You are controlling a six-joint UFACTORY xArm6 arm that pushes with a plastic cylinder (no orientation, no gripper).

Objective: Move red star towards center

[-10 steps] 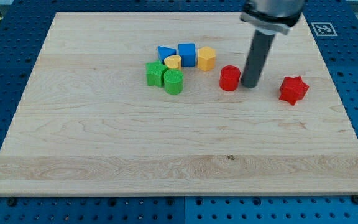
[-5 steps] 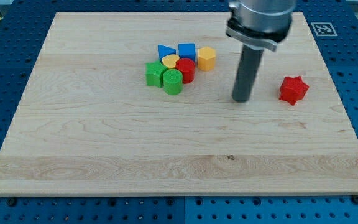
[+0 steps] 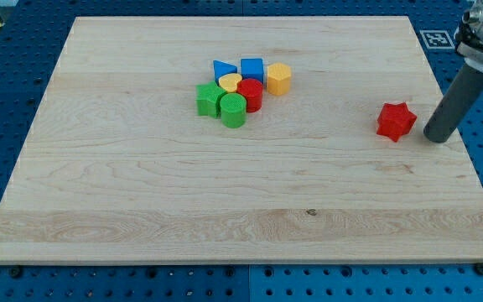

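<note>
Toward eleven o'clock of the counter (image 3: 124,210) centre, seven blocks huddle, the yellow one among them (image 3: 231,82) half hidden. At three o'clock sits the red star (image 3: 395,121); my tip (image 3: 437,137) stands just beyond, its upper rod cropped; no claw exists.

No words, numbers or brand names can be read anywhere; the one sign is a black-and-white square marker (image 3: 436,39), a coded pattern and not legible text, lying on the blue perforated surface just off the top right corner of the wooden tabletop (image 3: 141,193); the blocks carry no lettering that can be made out; the dark rod likewise.
</note>
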